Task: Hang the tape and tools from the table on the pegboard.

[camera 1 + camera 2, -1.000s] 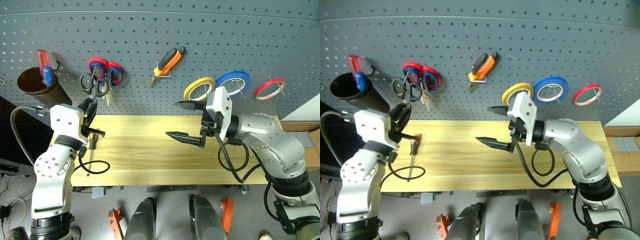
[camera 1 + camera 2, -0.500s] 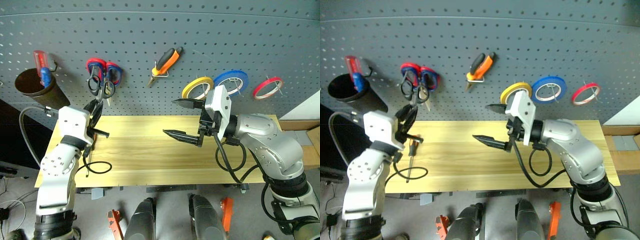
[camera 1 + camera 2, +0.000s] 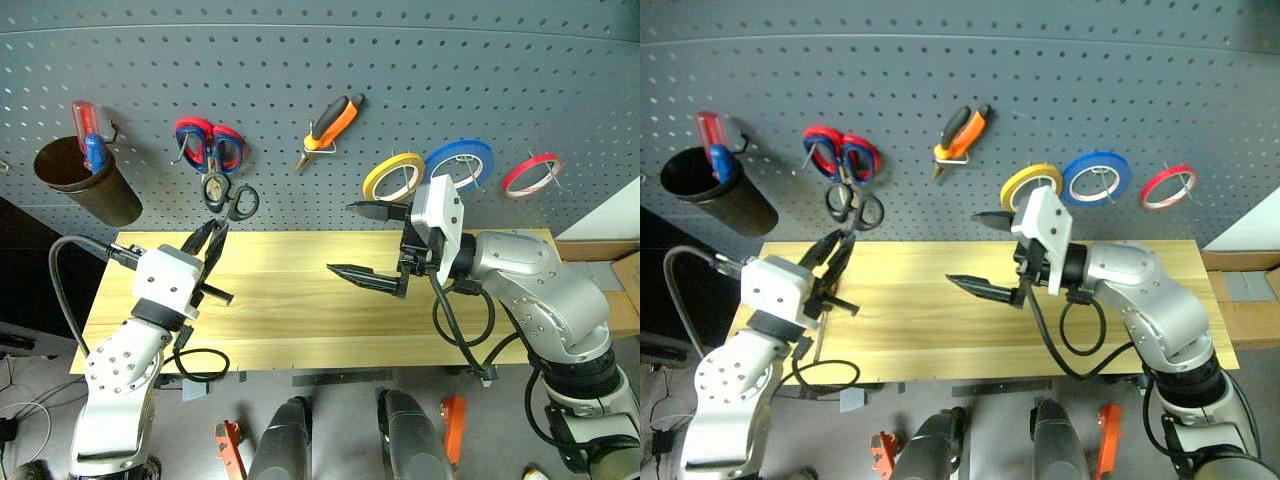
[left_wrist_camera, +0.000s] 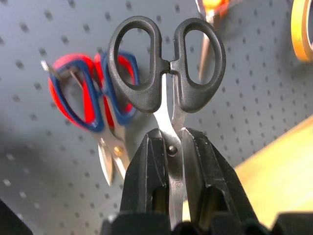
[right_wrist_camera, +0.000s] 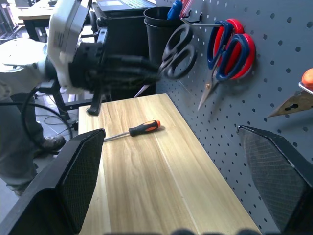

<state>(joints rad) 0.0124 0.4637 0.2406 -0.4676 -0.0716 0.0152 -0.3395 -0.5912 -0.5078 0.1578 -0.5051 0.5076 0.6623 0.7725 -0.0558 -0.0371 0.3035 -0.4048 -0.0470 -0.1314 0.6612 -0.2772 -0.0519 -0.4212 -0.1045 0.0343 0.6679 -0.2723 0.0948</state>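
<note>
Left eye view: black-handled scissors [image 3: 228, 198] off their hook, clamped in withdrawn left gripper [image 3: 207, 243]; right gripper [image 3: 368, 243] agape.

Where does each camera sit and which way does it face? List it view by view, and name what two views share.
Left and right eye views: on the head, looking forward and down at the table and pegboard; both arms show, left gripper and right gripper.
Left wrist view: on the left wrist, facing the pegboard along its fingers, shut on the black scissors.
Right wrist view: on the right wrist, looking along the table; its open fingers and the left gripper show.
Shared: black scissors, red-and-blue scissors.
</note>
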